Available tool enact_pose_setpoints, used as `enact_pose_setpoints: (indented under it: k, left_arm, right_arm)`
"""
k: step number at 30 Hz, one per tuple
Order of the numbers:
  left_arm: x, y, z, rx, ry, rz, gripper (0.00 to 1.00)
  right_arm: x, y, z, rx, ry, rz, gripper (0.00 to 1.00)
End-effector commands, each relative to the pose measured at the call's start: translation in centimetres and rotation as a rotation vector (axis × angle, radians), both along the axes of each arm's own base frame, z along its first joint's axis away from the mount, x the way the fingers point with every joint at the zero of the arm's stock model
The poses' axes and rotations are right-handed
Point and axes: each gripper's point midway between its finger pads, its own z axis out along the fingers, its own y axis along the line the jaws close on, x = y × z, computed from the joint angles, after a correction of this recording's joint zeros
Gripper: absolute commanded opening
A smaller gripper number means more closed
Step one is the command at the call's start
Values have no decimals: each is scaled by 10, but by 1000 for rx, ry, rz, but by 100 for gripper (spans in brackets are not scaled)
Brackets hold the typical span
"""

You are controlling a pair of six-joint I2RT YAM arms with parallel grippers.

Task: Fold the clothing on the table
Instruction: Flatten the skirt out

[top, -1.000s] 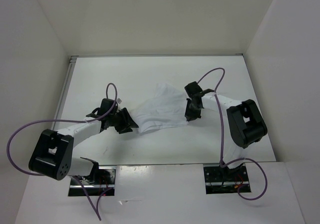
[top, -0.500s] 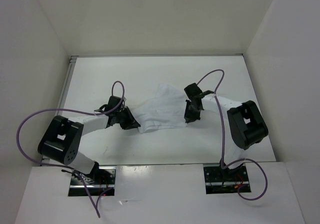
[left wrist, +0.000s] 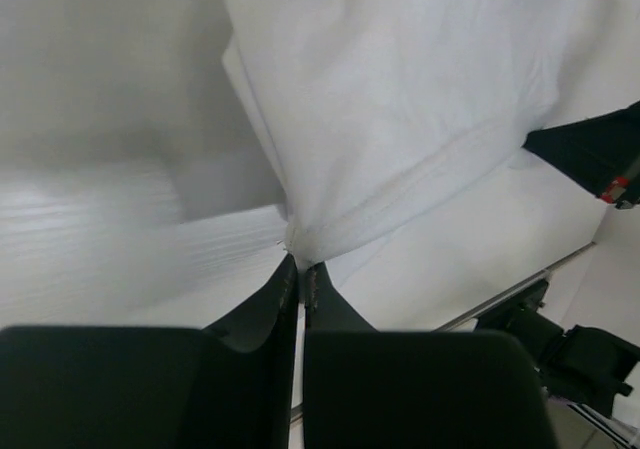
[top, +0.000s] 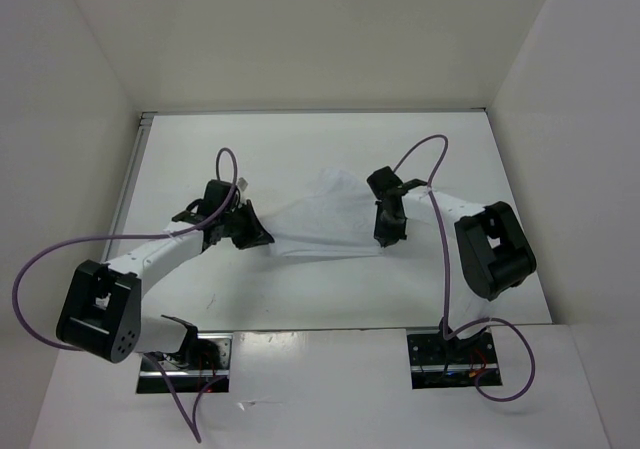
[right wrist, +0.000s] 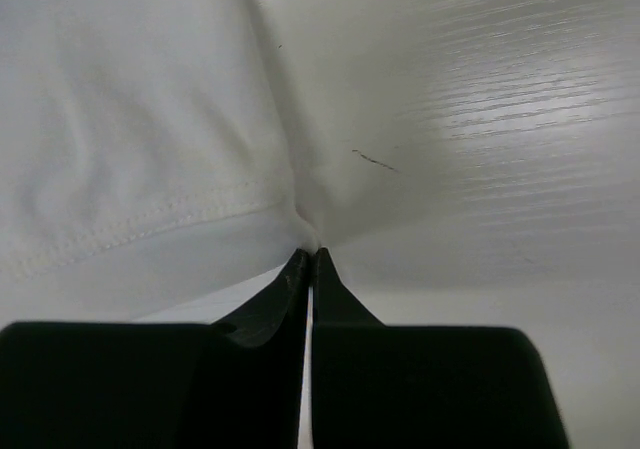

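White thin fabric is pinched at both near corners. The left tool is clamped on the left corner of the clothing, and the right tool is clamped on its right hem corner. This grip pulls the near edge taut between them, likely so it can be carried over as a fold. Beyond that edge the rest spreads across the middle of the desk, its far tip lying flat.
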Motion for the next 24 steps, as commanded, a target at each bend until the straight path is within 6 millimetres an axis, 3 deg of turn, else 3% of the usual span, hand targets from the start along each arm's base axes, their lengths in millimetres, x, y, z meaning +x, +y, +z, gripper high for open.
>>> enact_pose_setpoints:
  k: [1,7,8,10,11,12,13,15,18,23,24]
  left_arm:
    - [-8,32,-8,149,33,33,0]
    - [-7,40,-13,169,45,50,0]
    - [-9,37,-12,160,42,26,0]
    - [-12,16,-2,56,11,-88,0]
    - [-16,8,1,7,12,-122,0]
    - [-12,-4,13,-55,-47,-181,0]
    - [-28,-25,32,-206,-60,-312,0]
    - [-34,-45,56,-339,-152,-458,0]
    - [-45,-56,57,-338,-155,-586,0]
    - [-44,-59,51,-332,-121,-579,0]
    - [-41,-55,43,-290,-93,-535,0]
  right_arm:
    - [5,-39,11,-202,-27,-49,0]
    - [10,-45,23,-182,-53,-64,0]
    - [8,-39,22,-148,-36,-39,0]
    - [15,-20,38,-27,-85,50,0]
    - [10,2,46,115,-69,98,0]
    - [9,9,53,198,-72,125,0]
    - [13,24,71,299,-122,180,0]
    - [-6,54,87,509,-85,327,0]
    - [-16,68,93,603,-62,405,0]
    - [-18,61,75,558,-9,346,0]
    - [-12,45,65,455,-17,291,0]
